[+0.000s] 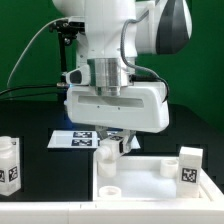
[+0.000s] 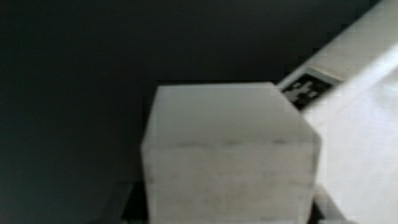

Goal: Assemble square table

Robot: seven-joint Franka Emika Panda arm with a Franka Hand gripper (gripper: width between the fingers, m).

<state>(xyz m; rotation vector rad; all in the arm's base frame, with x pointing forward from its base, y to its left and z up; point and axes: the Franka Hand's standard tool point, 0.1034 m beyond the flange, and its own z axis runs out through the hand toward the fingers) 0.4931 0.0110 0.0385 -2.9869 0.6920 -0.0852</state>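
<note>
Black tabletop [image 1: 35, 145], gripper [image 1: 113, 142] clasping leg [image 1: 105, 152] over slab [image 1: 150, 166], spare leg [image 1: 10, 165] apart

Arm [image 1: 112, 35] upright, gripper [image 1: 113, 142] pointing straight down, low, closed

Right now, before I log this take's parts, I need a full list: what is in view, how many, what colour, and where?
table slab: one, white, at the front, towards the exterior view's right.
left leg: one, white with black-and-white tags, upright at the exterior view's left edge.
right leg: one, white with a tag, upright on the slab's near right corner.
held leg: one, white, lying level over the slab's far left corner.
marker board: one, white with black tags, flat behind the gripper.
table surface: one, black, under everything.
arm: one, white, centre.
gripper: one, white, closed on the held leg.
</note>
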